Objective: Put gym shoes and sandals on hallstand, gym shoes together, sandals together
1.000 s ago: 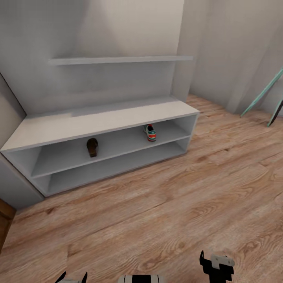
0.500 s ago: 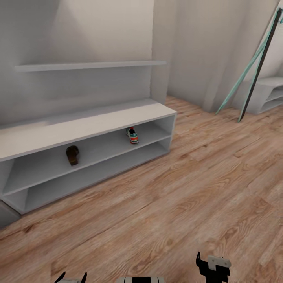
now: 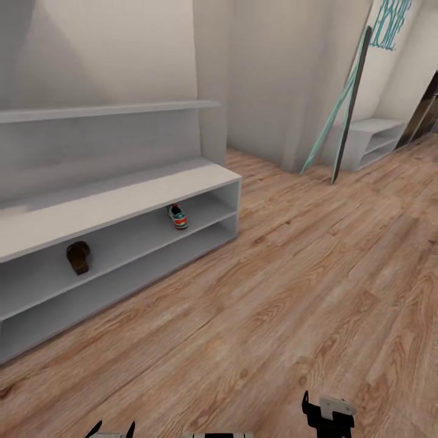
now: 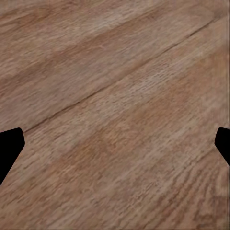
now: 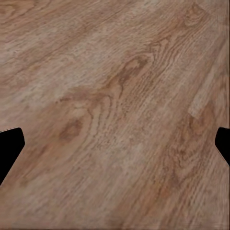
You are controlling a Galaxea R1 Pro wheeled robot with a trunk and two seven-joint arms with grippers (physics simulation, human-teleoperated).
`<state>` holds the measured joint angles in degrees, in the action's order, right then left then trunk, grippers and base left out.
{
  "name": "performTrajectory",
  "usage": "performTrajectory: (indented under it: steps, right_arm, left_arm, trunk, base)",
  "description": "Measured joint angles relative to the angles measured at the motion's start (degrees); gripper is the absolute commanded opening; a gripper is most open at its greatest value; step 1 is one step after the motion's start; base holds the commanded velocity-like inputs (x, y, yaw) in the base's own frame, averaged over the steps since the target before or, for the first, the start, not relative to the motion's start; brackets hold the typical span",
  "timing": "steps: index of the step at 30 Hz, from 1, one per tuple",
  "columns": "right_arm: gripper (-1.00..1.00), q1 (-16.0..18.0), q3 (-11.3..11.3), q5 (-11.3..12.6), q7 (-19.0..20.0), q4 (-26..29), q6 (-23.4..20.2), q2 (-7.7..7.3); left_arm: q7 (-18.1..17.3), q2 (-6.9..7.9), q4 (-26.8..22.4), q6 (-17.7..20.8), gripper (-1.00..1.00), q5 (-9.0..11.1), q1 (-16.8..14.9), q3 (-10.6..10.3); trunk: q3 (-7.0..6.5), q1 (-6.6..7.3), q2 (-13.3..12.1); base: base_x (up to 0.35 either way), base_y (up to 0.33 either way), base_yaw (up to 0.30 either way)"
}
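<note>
On the upper open shelf of the shoe rack (image 3: 121, 204): one gym shoe (image 3: 177, 216) near the right end, one sandal (image 3: 78, 256) well apart from it toward the left end. Neither has its partner beside it.

Corridor floor (image 3: 274, 292): bare planks in front of the rack; the other gym shoe and other sandal are not among what the head view takes in.

Step in hand, as judged: between placements, two of four items shelved. Next move calls for finding the remaining shoe and sandal, then setting each beside its mate.

Left gripper (image 4: 115, 143): fingers spread wide, nothing between them, planks beneath. Right gripper (image 5: 115, 143): likewise wide and empty over knotty grain.

The head view gives the rack and, toward the far right, a leaning teal frame (image 3: 340, 103) and a second low grey unit (image 3: 371, 140); the wrist views give finger spread.
</note>
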<state>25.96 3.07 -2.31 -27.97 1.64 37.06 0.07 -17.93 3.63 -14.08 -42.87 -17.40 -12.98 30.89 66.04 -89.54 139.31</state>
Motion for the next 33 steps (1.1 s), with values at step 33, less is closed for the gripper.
performTrajectory:
  steps: [33]
  right_arm:
    - [1.00, -0.08, 0.06, -0.01, 1.81, 0.01, -0.01, 0.16]
  left_arm:
    - [0.83, -0.17, 0.00, 0.03, 1.00, 0.27, 0.00, 0.15]
  trunk:
    - [-1.44, 1.76, -3.22]
  base:
    - [0.000, 0.000, -0.300]
